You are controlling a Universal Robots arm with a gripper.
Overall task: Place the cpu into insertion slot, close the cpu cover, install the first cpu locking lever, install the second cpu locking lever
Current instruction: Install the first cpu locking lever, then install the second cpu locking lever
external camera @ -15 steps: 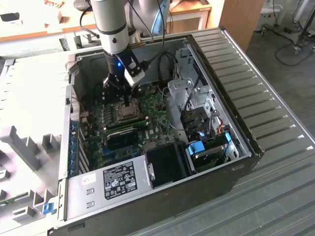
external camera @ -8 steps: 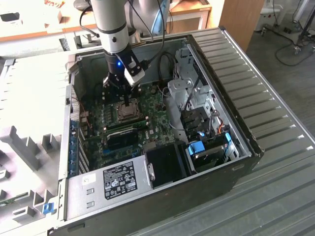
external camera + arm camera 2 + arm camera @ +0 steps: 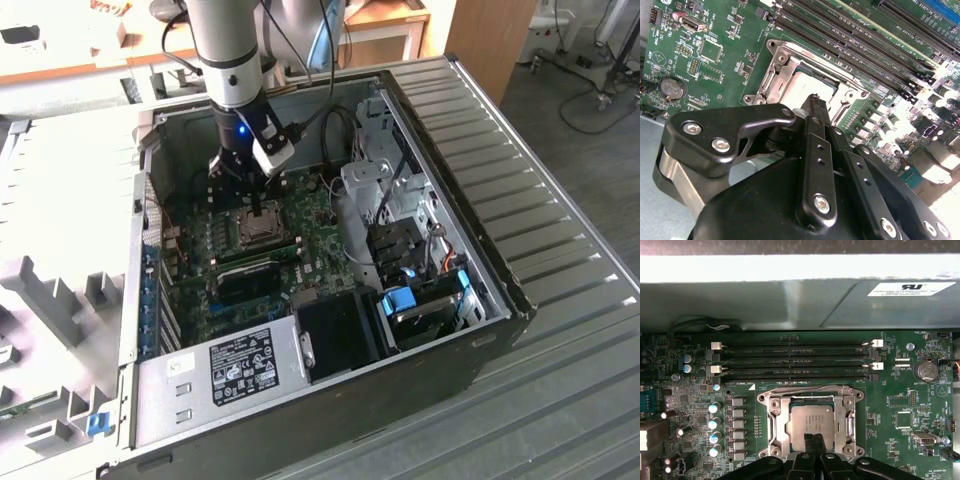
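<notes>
Your black gripper [image 3: 812, 446] hangs over socket, fingers together, gripping nothing. Small silvery-grey square cpu [image 3: 809, 424] sits in metal-rimmed square insertion slot [image 3: 771, 80], thin silvery hinged cpu cover [image 3: 774, 415] down around it. Risk: fingertips sliding across chip top, scratching it. Long black memory slots [image 3: 792, 360] at 12 o'clock of socket. Green motherboard [image 3: 310, 250] in open grey computer case [image 3: 480, 180], workshop benches beyond.

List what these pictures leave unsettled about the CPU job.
- Locking levers' state: too small in the exterior view.
- Near edge of the cpu and cpu cover: hidden by the gripper in both wrist views.
- Insertion slot pins: covered by the cpu.
</notes>
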